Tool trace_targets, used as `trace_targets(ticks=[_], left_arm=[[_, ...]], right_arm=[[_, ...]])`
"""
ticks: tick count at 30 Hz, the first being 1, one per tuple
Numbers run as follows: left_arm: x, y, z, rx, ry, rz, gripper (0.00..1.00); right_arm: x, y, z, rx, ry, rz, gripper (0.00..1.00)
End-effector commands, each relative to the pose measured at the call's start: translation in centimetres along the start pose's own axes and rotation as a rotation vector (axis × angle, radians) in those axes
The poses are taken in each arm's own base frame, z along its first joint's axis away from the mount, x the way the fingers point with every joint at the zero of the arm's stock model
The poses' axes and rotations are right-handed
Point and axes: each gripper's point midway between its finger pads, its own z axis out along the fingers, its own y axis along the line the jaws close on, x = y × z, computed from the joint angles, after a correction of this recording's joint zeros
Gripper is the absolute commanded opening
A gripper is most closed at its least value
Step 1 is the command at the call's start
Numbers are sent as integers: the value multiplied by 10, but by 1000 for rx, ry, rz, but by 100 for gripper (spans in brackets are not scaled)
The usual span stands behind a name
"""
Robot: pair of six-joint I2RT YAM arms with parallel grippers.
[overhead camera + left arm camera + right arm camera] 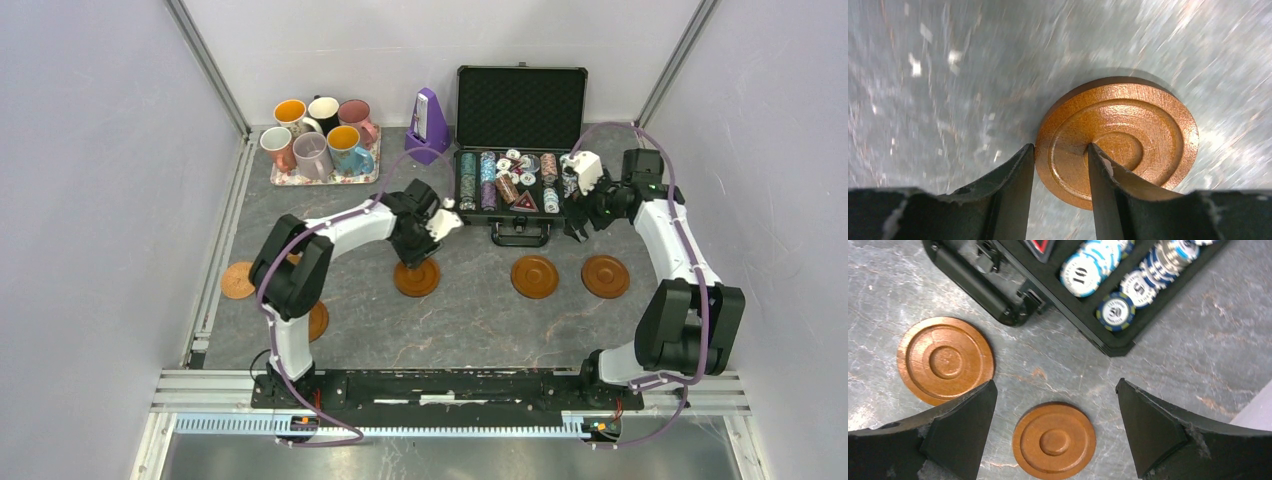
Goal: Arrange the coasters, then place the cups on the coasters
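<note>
As the left gripper (1060,148) pinches its rim, the coaster (1133,125) juts beyond.

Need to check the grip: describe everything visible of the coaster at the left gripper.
The coaster is a round reddish-brown disc, wood-like, with a raised rim and concentric rings. It sits level, face up, on or just above the grey table. The left gripper pinches its rim: one finger outside the edge, one inside.

Six mugs (318,140) stand on a tray (290,180) in the tabletop's (470,330) far left corner. Right of them stands a metronome (430,125), then an open case (520,105) holding chips (488,180). Nearer, a left coaster (417,277), middle coaster (534,276) and right coaster (605,276) form a row. Three more coasters (238,280) lie by the left edge.
</note>
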Motion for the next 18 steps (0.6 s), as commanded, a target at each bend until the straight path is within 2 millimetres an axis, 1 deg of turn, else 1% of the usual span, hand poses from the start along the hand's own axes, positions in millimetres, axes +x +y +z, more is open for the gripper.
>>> trace_targets(ticks=[1, 5, 6, 9, 13, 18], left_arm=[[-48, -25, 18, 18, -54, -20, 50], [-79, -40, 23, 20, -82, 23, 50], [-84, -43, 25, 21, -86, 33, 50], [-98, -46, 29, 12, -97, 53, 50], [-98, -44, 31, 7, -81, 59, 50], [-84, -43, 28, -4, -62, 78, 52]], right_arm=[[-3, -2, -10, 17, -44, 23, 98], [2, -2, -13, 24, -41, 24, 98], [3, -2, -14, 24, -41, 24, 98], [5, -2, -14, 26, -38, 23, 98], [5, -2, -15, 29, -38, 19, 98], [6, -2, -17, 27, -39, 17, 98]])
